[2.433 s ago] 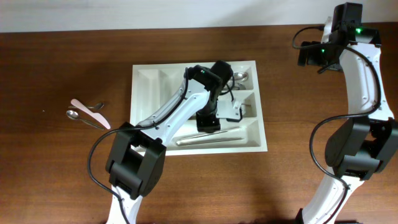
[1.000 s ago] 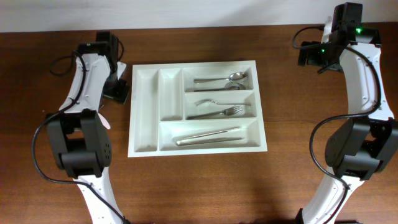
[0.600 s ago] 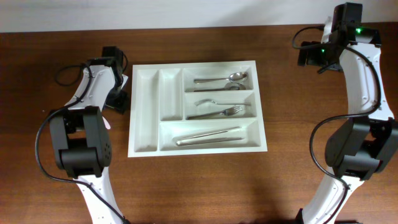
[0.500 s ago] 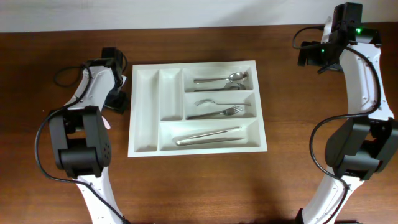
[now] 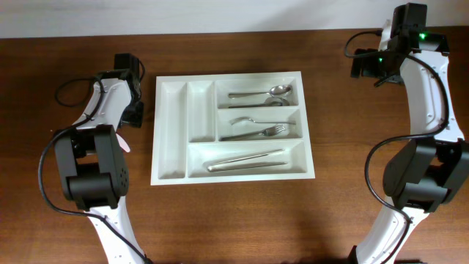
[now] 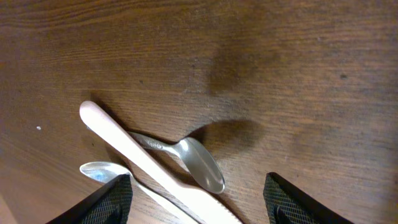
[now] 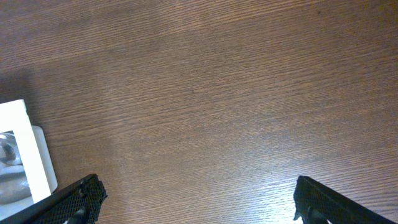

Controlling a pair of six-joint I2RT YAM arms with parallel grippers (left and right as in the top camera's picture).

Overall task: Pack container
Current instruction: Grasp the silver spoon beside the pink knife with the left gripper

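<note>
The container [image 5: 171, 132], a white five-compartment tray, lies mid-table. It holds spoons [image 5: 264, 94] in the top long compartment, a fork [image 5: 260, 130] in the middle one and a knife [image 5: 245, 160] in the bottom one. My left gripper [image 5: 132, 114] is open and empty just left of the tray. In the left wrist view it [image 6: 199, 202] hovers over a pale pink knife [image 6: 140, 162], a metal spoon [image 6: 198, 165] and a second spoon [image 6: 99, 171] on the table. My right gripper [image 5: 364, 66] is open and empty at the far right, over bare wood [image 7: 196, 199].
The tray's two narrow upright compartments hold nothing. The tip of the pink knife [image 5: 124, 144] shows below my left gripper in the overhead view. A corner of the tray [image 7: 18, 143] shows at the left of the right wrist view.
My left arm has left the tray's middle compartment and swung to the table left of the tray, then settled over the loose utensils. The right arm has not moved.
</note>
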